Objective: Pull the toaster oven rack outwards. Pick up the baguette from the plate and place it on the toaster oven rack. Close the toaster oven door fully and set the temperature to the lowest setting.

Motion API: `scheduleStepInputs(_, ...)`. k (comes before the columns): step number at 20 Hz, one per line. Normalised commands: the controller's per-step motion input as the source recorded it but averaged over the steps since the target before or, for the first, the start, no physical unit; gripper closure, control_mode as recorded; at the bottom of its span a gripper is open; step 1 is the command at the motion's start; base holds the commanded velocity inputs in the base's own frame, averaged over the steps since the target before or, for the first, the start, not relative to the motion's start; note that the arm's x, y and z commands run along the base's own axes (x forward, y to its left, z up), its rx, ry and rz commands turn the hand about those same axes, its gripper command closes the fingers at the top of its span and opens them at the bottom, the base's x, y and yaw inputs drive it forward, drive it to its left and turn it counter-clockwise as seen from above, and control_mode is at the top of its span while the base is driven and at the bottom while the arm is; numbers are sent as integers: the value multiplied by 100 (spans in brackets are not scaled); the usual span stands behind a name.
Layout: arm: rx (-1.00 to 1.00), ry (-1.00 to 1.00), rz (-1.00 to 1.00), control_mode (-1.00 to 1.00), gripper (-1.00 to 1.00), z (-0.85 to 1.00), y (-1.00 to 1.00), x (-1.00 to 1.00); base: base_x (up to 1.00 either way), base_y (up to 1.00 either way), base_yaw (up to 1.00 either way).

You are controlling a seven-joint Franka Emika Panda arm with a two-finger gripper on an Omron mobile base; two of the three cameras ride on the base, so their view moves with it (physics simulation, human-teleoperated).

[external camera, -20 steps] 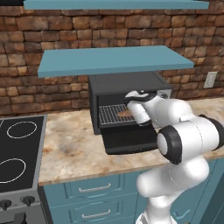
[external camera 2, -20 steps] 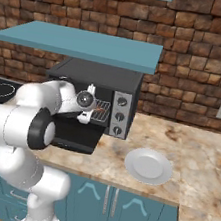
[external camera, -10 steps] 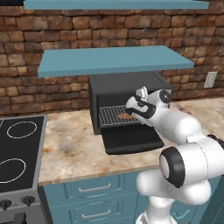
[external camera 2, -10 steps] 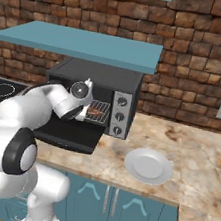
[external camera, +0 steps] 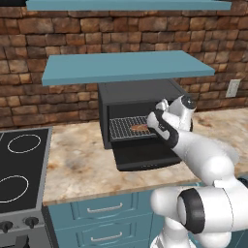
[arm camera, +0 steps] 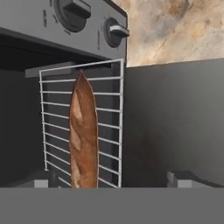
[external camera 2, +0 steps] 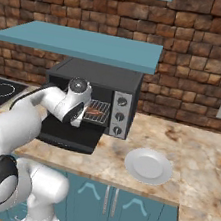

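**Baguette on the rack, door still to shut**

The baguette (arm camera: 83, 131) lies flat on the rack (arm camera: 109, 122), which sticks out of the oven (external camera: 138, 92) over the dropped door (external camera: 145, 155). The claw (external camera: 157, 121) hangs just above the loaf with its fingers spread wide, holding nothing. The plate (external camera 2: 149, 165) sits bare on the desk (external camera: 77, 164). I'd say placing is finished; next, the arm must back off, push the rack in, get under the door's edge and swing it shut, then turn a knob (external camera 2: 122, 102).
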Motion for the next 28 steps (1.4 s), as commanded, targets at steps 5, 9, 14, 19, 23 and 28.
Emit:
scheduleStepInputs(5, 0, 40, 0, -100, -100, 0, -19, 0, 0, 0, 0)
scheduleStepInputs(9, 0, 14, 4, -100, -100, -10, -29, -12, 0, 0, 0)
scheduleStepInputs(14, 0, -5, 8, -100, -100, -30, -22, -25, 0, 0, 0)
scheduleStepInputs(19, 2, -1, 12, -100, -100, -32, -14, -12, 0, 0, 0)
scheduleStepInputs(23, 1, 0, 9, -100, -100, -33, 0, -3, 0, 0, 0)
scheduleStepInputs(28, 0, 4, 7, -100, -100, -12, 0, 0, 0, 0, 0)
